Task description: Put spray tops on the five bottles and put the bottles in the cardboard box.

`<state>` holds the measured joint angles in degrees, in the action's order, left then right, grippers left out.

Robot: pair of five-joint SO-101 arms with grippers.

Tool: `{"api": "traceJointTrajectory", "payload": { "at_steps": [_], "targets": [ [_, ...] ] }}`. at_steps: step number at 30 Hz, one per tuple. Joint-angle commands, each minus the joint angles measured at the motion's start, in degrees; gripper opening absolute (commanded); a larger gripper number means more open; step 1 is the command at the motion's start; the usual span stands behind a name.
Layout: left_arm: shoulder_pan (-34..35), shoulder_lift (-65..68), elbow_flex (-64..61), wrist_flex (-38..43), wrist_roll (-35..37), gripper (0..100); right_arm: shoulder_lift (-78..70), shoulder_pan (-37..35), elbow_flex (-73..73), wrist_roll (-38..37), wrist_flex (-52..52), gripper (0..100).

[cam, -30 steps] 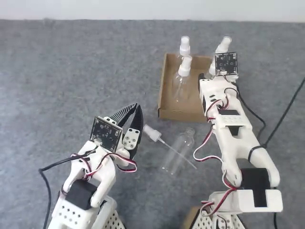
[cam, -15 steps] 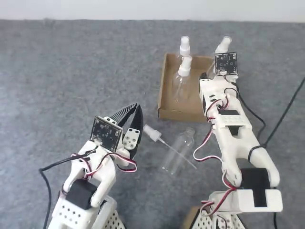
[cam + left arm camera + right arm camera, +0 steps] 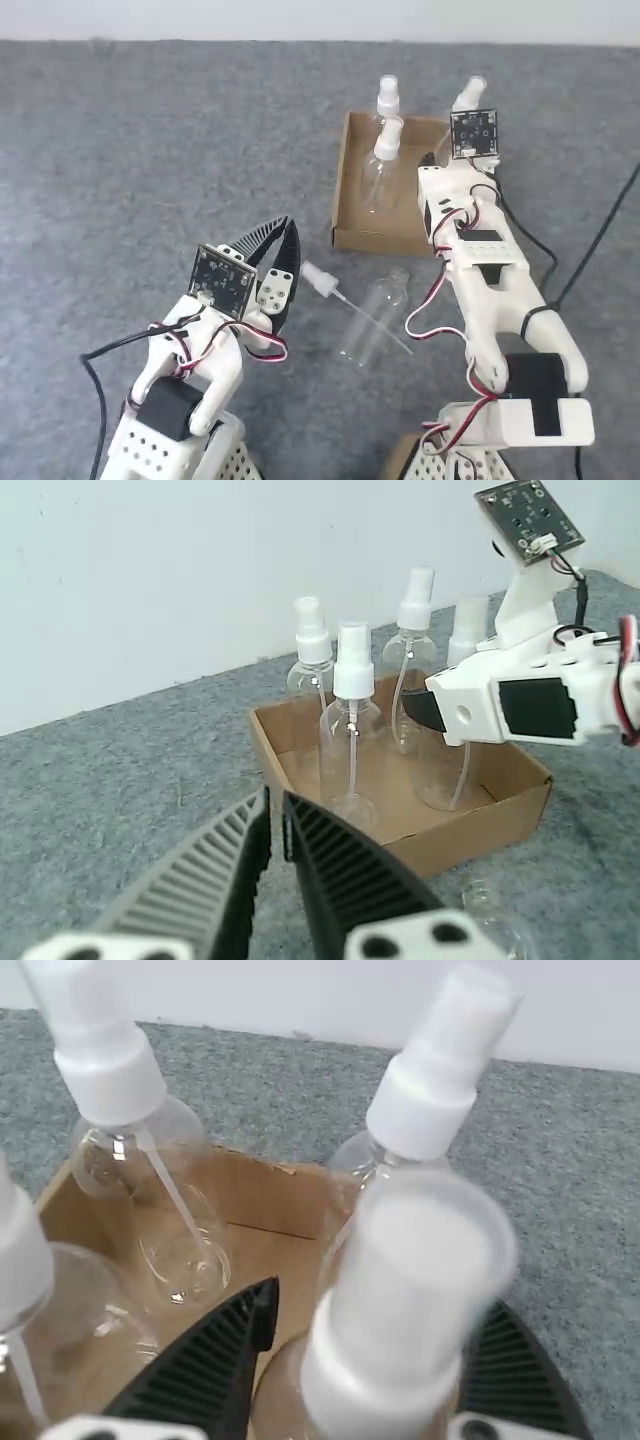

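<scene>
The left gripper (image 3: 276,800) hangs over the mat at the near left, jaws pressed together but for a thin slit, with nothing between them. Just to its right lies one loose spray top (image 3: 318,277), its tube reaching across one bare bottle (image 3: 377,312), which lies on its side on the mat with no top, just in front of the box (image 3: 375,241).

There are five bottles in all. The other four stand upright inside the one cardboard box, each with a white spray top on. In the left wrist view, one bottle (image 3: 352,730) stands toward the front and two bottles (image 3: 312,670) (image 3: 410,650) stand at the far wall. The fourth, the bottle just let go, stands at the box's right side.

The right gripper (image 3: 385,1305) is down in the box, its black jaws opened around that bottle and no longer gripping it, one on either side of it, just below the spray top.
</scene>
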<state>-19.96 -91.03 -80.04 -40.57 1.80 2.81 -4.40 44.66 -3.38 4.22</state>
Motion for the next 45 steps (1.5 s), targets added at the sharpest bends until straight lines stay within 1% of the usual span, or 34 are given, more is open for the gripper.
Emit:
{"api": "traceJointTrajectory", "payload": {
  "at_steps": [1,5,12,18,22,25,28,31,33,35,37,39,41,43,45],
  "targets": [
    [-0.2,-1.1,0.5,1.3,0.1,1,2.0,-0.6,-3.4,0.4,-0.7,24.2],
    [-0.2,-1.1,0.5,1.3,0.1,1,5.7,-0.4,-3.4,0.4,-1.5,24.2],
    [-0.2,-1.1,0.5,1.3,0.1,1,12.4,-0.5,-5.0,0.4,-7.5,24.2],
    [-0.1,-1.1,0.5,1.3,0.1,1,19.9,-0.4,-8.4,0.4,-16.7,24.2],
    [0.0,-1.1,0.5,1.3,0.1,1,28.4,-0.8,-10.5,0.4,-26.2,24.2],
    [0.1,-0.9,0.5,1.3,0.1,1,34.8,-3.2,-10.9,0.4,-35.2,24.1],
    [0.1,-0.7,0.8,0.8,1.9,1,38.7,-8.1,-10.8,0.4,-47.0,24.0],
    [0.4,-0.5,3.6,-2.4,3.3,1,40.1,-14.0,-10.8,0.5,-58.0,24.0],
    [1.8,0.5,6.5,-5.2,3.3,1,40.3,-17.1,-10.6,1.0,-63.0,24.0],
    [4.8,3.2,9.1,-5.8,3.4,1,39.8,-19.9,-10.3,3.3,-67.1,24.0],
    [7.7,6.9,11.6,-5.9,3.1,1,40.0,-21.2,-9.1,8.4,-69.6,23.9],
    [8.6,12.3,14.9,-6.5,0.6,1,40.3,-20.9,-7.9,11.5,-71.6,23.9],
    [7.7,18.7,19.2,-8.8,-0.8,2,41.1,-17.9,-6.9,11.1,-73.8,24.0],
    [5.9,25.8,24.5,-13.2,-2.2,3,42.2,-13.6,-6.0,9.8,-75.8,24.0],
    [3.6,32.8,29.6,-18.0,-4.6,8,43.8,-6.9,-4.9,7.2,-78.5,24.1]
  ]
}}
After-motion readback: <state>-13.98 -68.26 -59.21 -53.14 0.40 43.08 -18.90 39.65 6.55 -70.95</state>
